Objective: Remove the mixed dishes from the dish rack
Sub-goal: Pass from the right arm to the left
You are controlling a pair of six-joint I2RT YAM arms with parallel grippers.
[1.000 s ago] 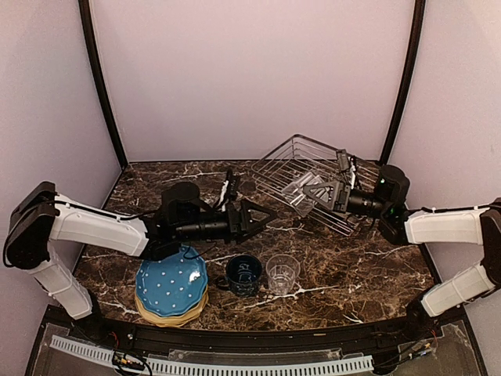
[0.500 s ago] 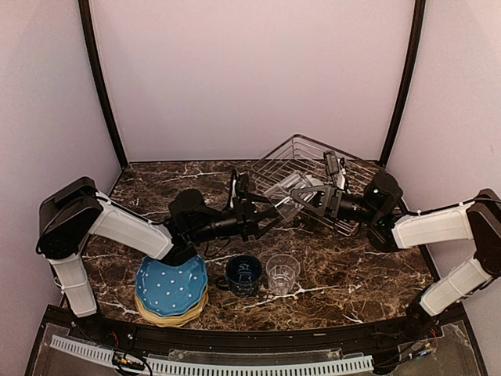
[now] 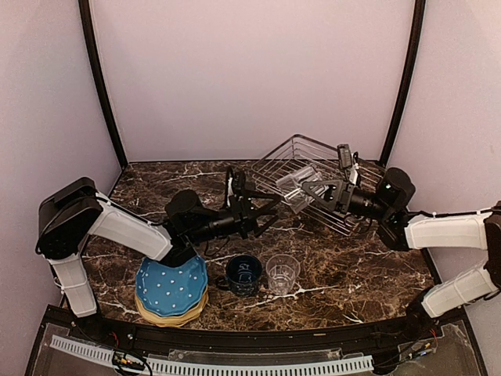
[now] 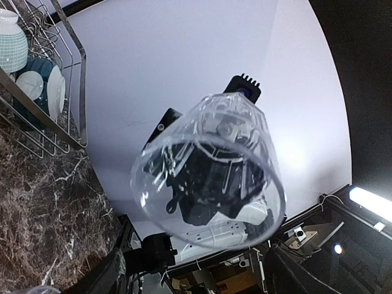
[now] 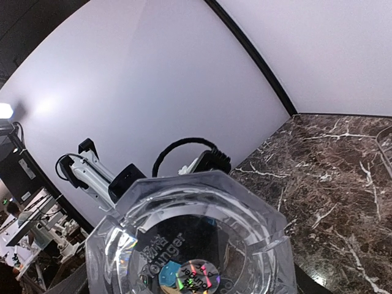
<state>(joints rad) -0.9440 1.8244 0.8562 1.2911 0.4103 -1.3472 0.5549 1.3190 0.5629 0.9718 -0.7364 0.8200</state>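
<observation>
"Dish rack back right, fine. Where's the tumbler?"

"Mid-air by its left edge, clamped in the right gripper. The left gripper gapes just short. If the right lets go early, it could drop and shatter."

Clear tumbler aloft (tilted), wire rack nearby

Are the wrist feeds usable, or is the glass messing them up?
Left wrist: the clear glass tumbler fills mid-frame and warps the right end effector behind it; a lamp flares at lower right. Right wrist: the tumbler's base blocks the lower frame and refracts; a light glares at the left edge. Top external: evenly lit, nothing washed out.
</observation>
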